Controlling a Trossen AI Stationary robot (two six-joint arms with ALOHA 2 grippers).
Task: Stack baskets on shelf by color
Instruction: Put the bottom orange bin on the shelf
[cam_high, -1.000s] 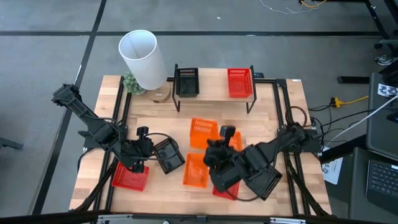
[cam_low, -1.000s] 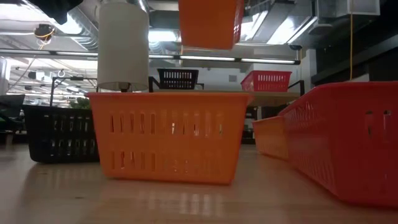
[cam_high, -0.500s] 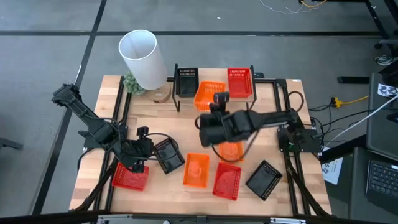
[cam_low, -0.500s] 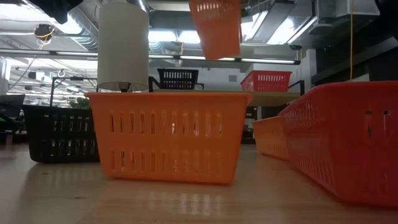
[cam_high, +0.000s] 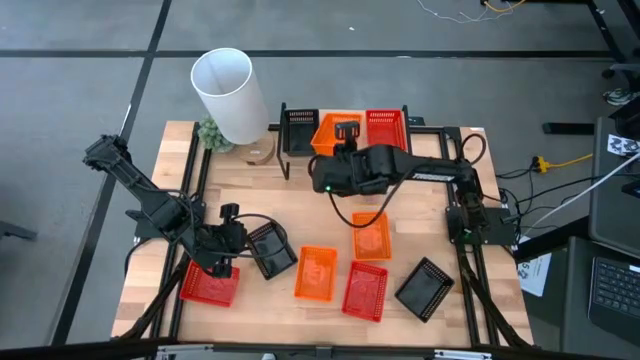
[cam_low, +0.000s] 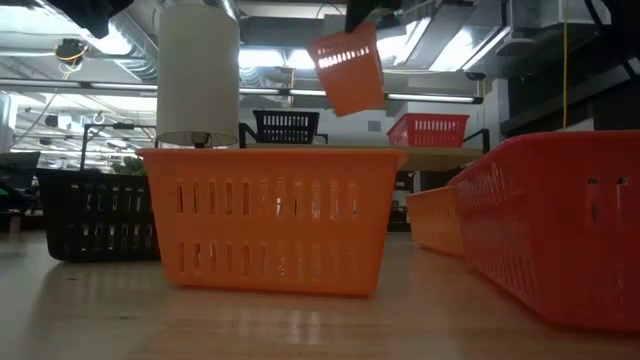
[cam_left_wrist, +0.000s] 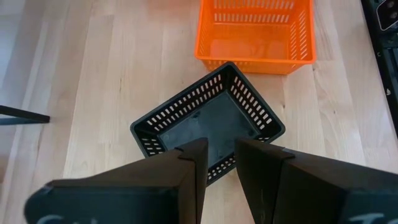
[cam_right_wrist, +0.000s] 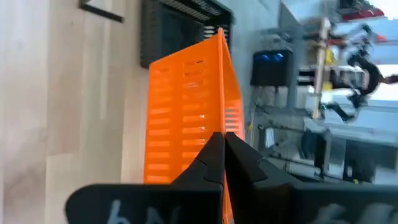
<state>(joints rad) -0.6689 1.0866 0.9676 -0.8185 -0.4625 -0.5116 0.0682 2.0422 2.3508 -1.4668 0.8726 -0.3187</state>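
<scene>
I'm carrying the orange basket (cam_high: 333, 133) tilted, right tool (cam_high: 345, 140) pinching one wall; it's risking snagging the shelf (cam_high: 345, 150) baskets.

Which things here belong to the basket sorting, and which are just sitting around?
Job:
- orange basket held in right tool
- shelf, with black basket and red basket
- loose baskets on table

Just there:
- white cylinder
- small plant
</scene>
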